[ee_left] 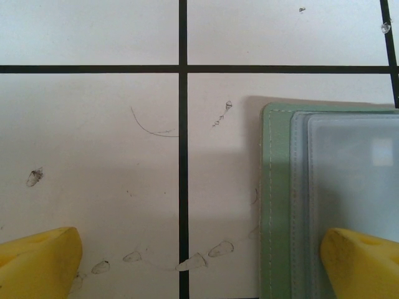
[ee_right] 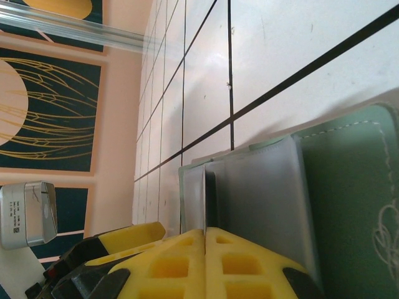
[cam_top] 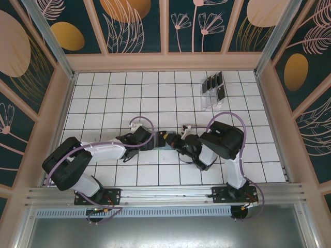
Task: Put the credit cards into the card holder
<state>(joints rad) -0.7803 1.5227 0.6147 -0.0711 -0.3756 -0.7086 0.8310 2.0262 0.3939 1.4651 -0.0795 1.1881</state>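
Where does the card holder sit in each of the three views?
Top external: holder at mid-table, largely hidden.
Left wrist: right side, running to the bottom edge.
Right wrist: lower right, green cover and clear pockets.
Shared landmark: the black grid lines on the white table.

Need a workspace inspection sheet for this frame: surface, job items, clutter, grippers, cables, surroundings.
Surface: white tiled table; scuff marks in the left wrist view.
Job's things: card holder lies open at centre; credit cards stand in the clear rack, far right.
Clutter: nothing seen.
Grippers: left gripper open, one finger over the holder's clear sleeve; right gripper shut at the holder's inner leaves.
Cables: purple cables loop along both arms.
Surroundings: teal floral wall panels in peach frames.
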